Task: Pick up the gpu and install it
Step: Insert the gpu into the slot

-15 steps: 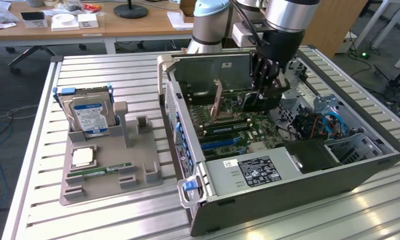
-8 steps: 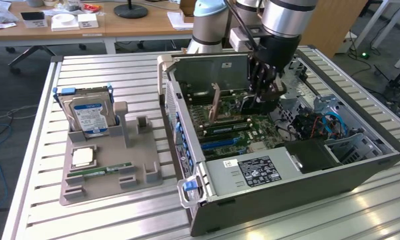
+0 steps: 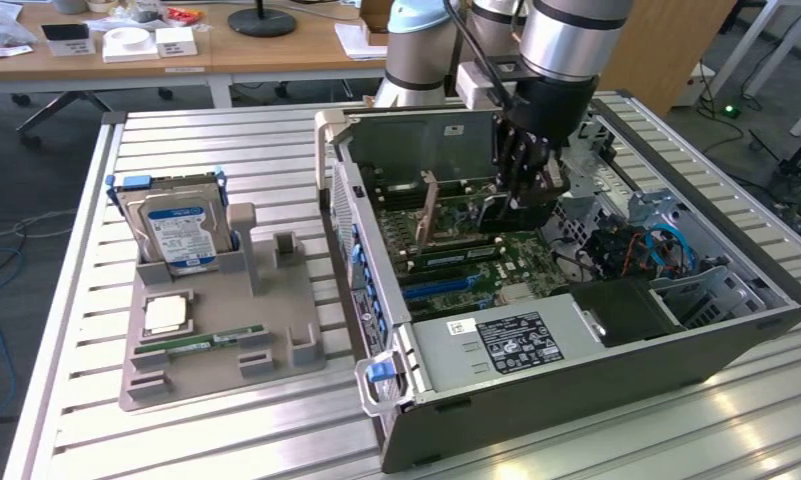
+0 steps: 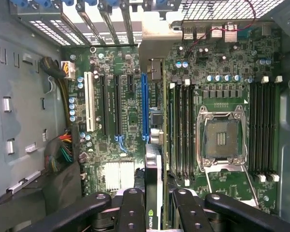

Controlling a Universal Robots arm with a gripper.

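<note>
One gpu [image 4: 153,169] is held edge-on in the closed claw [image 4: 157,203] inside the computer case [image 3: 547,400], near the blue slot [image 4: 145,106]; insertion is judged in hand, and square alignment with that slot is called for.

The gpu [image 4: 153,191] is a thin, flat, dark card. In the wrist view it is seen edge-on, with a green-and-white logo on the narrow face that shows. It is clamped between the jaws, one on each flat side, and stands on edge, lifted clear of the surface. It hangs inside the open computer case [image 3: 720,330], above the motherboard [image 4: 130,116], with its long edge running the same way as the long blue slot [image 4: 144,106]. In the exterior view the gpu [image 3: 524,207] shows as a dark piece low between the jaws, near the middle of the case.
</note>
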